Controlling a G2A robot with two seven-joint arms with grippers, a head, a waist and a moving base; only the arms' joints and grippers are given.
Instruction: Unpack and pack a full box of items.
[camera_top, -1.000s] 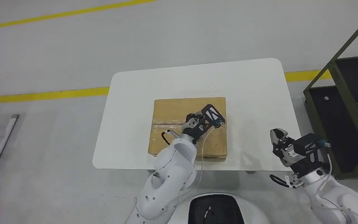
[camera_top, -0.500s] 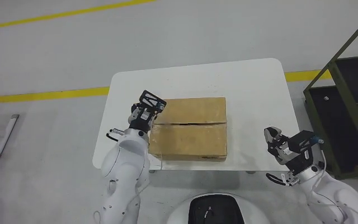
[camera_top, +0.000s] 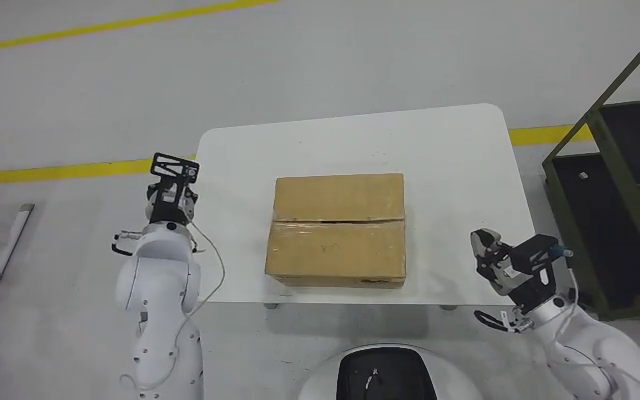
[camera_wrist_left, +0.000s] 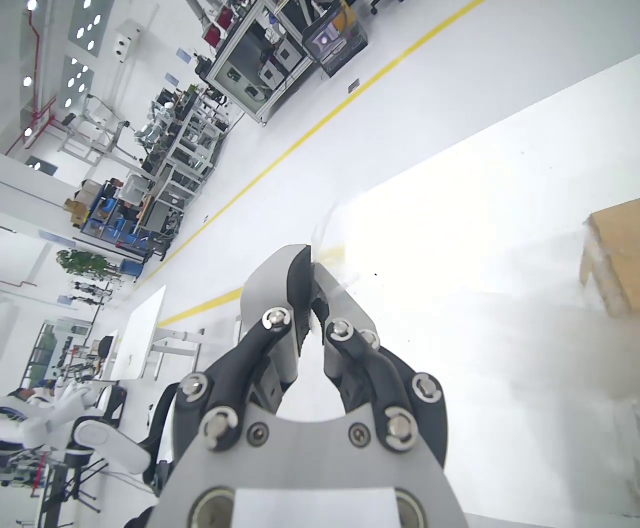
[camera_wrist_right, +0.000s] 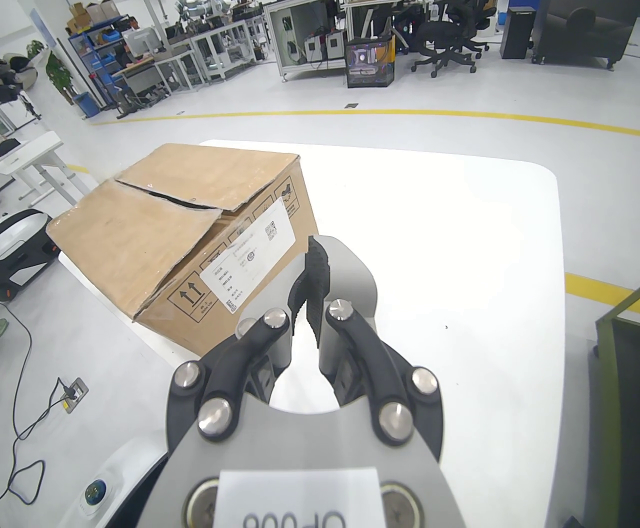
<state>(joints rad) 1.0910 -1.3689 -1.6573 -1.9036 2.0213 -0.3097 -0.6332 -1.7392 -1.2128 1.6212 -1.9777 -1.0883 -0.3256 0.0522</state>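
Observation:
A brown cardboard box (camera_top: 337, 230) lies in the middle of the white table (camera_top: 450, 150), its two top flaps meeting at a seam that gapes slightly. In the right wrist view the box (camera_wrist_right: 165, 225) shows a white label on its end. My left gripper (camera_top: 172, 166) hangs beyond the table's left edge, away from the box. In its wrist view the left gripper (camera_wrist_left: 311, 257) is shut on a thin strip of clear tape (camera_wrist_left: 327, 230) sticking out past the fingertips. My right gripper (camera_top: 487, 248) sits shut near the table's front right edge, with nothing in it (camera_wrist_right: 312, 250).
A dark green rack (camera_top: 600, 170) stands just off the table's right side, also seen in the right wrist view (camera_wrist_right: 617, 350). A yellow floor line (camera_top: 90, 170) runs behind the left arm. Bare table surface surrounds the box.
My left gripper swept from the box's right end along the seam to the left and off past the table's edge. The right gripper shifted slightly.

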